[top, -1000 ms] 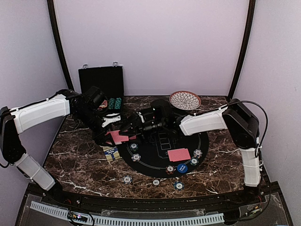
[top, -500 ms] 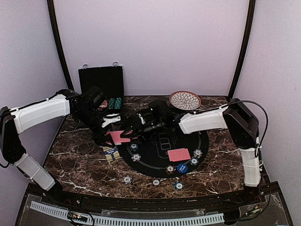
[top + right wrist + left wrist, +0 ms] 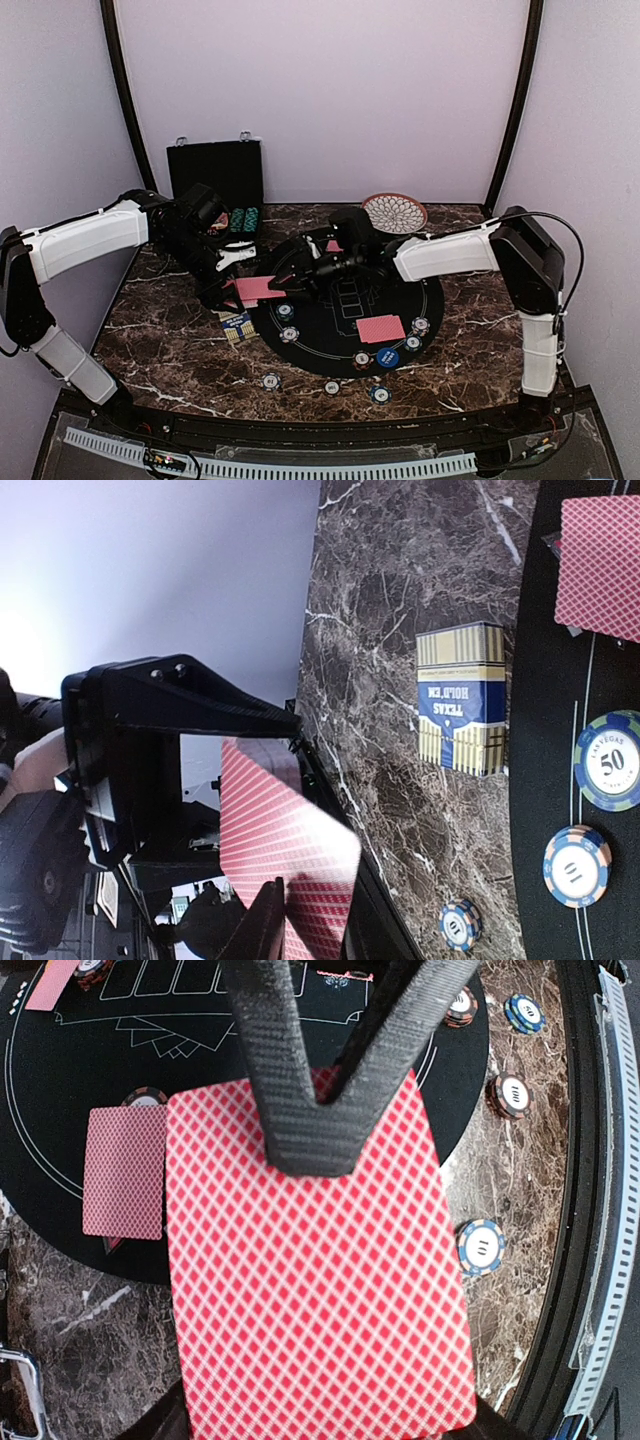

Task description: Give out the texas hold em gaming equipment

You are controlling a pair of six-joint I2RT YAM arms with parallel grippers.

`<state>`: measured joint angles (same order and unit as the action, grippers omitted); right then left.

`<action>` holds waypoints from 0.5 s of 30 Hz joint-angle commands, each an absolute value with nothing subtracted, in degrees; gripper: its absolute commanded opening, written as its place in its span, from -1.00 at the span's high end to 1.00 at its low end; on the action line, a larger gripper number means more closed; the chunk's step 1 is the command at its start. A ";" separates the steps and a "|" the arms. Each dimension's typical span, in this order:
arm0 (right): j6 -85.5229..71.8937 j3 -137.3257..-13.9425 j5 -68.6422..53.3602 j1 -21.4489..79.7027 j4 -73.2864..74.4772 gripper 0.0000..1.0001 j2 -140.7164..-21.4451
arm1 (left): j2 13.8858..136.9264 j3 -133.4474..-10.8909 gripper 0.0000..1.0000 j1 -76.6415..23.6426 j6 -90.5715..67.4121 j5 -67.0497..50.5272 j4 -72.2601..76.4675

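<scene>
At centre-left of the top view, the left jaws were pinched shut on a red-backed card point(image 3: 320, 1300), held above the marble surface point(image 3: 170, 340) at the left rim of the black round mat point(image 3: 330, 350). The right jaws met this card from the right, one finger point(image 3: 262, 925) overlapping it; whether they gripped it could not be told.

At left-rear edge of mat point(image 3: 330, 335), left gripper point(image 3: 238, 265) w/ red card point(image 3: 256, 288) & right gripper point(image 3: 290, 275) crowd together; case point(image 3: 215, 172) walls rear-left. Front-left marble point(image 3: 165, 335) is passable; chips point(image 3: 271, 381) dot the front.
</scene>
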<state>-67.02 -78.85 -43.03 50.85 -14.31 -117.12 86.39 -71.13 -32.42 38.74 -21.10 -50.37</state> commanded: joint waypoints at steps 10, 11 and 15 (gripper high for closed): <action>-72.54 -73.99 -44.43 48.67 -24.70 0.99 -111.97 | 84.80 -72.48 1.00 -32.54 38.75 -21.28 -51.47; -72.67 -73.66 -44.54 48.44 -24.86 1.00 -111.71 | 84.70 -72.41 1.00 -32.58 38.76 -21.16 -51.50; -72.83 -71.72 -44.56 46.71 -25.28 1.00 -110.06 | 84.64 -72.34 1.00 -32.54 38.76 -20.87 -51.72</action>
<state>-71.92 -73.41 -43.88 48.40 -21.43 -114.04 86.39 -71.22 -32.42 38.74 -20.56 -50.41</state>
